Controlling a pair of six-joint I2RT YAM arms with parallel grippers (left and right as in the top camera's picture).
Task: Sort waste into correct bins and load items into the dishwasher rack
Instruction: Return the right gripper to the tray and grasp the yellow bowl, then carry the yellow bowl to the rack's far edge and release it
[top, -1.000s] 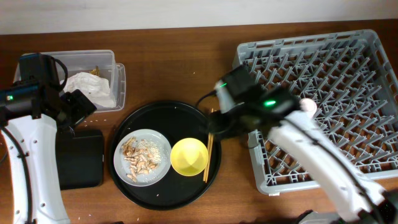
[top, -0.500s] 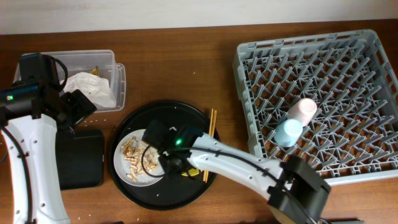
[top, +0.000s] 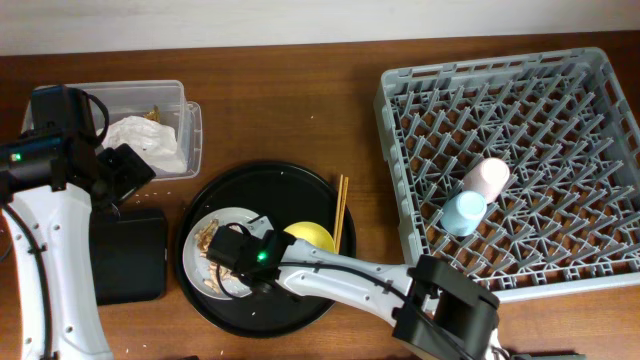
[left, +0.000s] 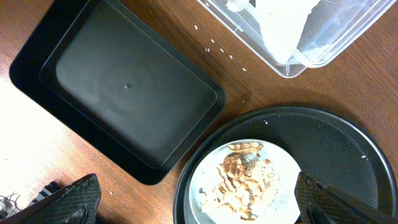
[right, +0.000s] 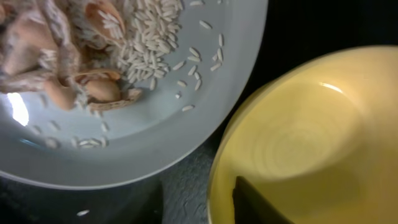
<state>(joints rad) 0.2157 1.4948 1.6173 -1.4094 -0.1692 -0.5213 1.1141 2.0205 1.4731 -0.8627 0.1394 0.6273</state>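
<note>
Found the right gripper astride the rim of the larger yellow bowl, grip impossible to tell. Saw that bowl just beside the round grey plate of beige-brown food scraps on the large round black tray. Noted the left gripper spread wide.

The yellow bowl looks glossy, the flat black tray matt, the table wood.

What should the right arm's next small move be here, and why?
Probably close the right gripper on the rim of the yellow bowl: its fingers straddle that rim, one inside, one outside, with a gap showing, so nothing is pinched yet.
</note>
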